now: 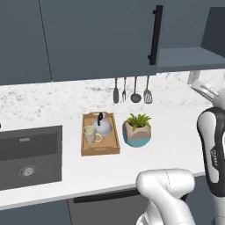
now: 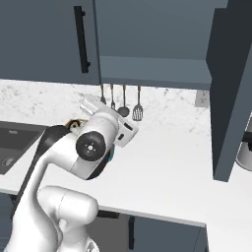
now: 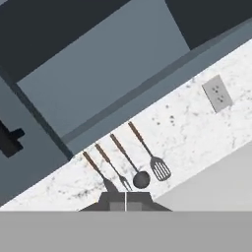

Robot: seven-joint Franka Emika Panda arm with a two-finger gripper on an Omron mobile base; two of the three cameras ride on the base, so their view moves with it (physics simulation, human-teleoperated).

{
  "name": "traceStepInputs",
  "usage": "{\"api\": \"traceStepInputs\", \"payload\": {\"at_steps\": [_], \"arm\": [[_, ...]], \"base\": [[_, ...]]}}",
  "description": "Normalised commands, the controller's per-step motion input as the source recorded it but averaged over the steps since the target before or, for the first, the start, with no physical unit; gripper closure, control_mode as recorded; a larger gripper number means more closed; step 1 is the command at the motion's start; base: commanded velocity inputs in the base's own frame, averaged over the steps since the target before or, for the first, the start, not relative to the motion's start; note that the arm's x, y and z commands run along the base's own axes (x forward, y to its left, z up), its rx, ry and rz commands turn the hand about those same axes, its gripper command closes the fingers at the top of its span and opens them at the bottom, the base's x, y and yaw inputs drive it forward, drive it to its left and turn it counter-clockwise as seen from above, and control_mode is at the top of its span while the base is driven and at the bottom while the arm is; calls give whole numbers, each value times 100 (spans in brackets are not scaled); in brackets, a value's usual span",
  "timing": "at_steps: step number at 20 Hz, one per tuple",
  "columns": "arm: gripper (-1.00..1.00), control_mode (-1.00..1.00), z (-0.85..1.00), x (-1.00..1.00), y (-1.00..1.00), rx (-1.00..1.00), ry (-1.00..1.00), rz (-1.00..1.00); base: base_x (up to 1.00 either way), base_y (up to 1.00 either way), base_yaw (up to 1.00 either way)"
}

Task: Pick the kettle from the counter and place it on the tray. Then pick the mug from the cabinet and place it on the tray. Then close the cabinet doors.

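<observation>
Kettle and mug both sit inside the tray, left of the plant pot — placements done. Gripper is fully closed and empty, likely readied to push; the right cabinet door stands open, the left door shut.

- Our arm covers most of the tray in the right base view, right behind the wrist and claw; whatever it carries is hidden there.
- Right cabinet door runs off the top edge.
- Sink cut by the left edge.
- Grey object at the right edge, too cropped to identify.
</observation>
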Motion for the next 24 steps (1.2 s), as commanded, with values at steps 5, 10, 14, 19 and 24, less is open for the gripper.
{"api": "traceStepInputs", "payload": {"at_steps": [5, 10, 14, 19, 24], "arm": [[100, -100, -39, 0, -47, 27, 5, 0], [100, -100, -72, 1, 0, 17, -5, 0], [100, -100, -46, 3, -13, 22, -2, 0], [100, -100, -9, 2, -56, 33, 0, 0], [100, -100, 0, 0, -83, 36, 2, 0]], "base": [[0, 0, 0], [0, 0, 0], [0, 0, 0], [0, 0, 0], [0, 0, 0]]}}
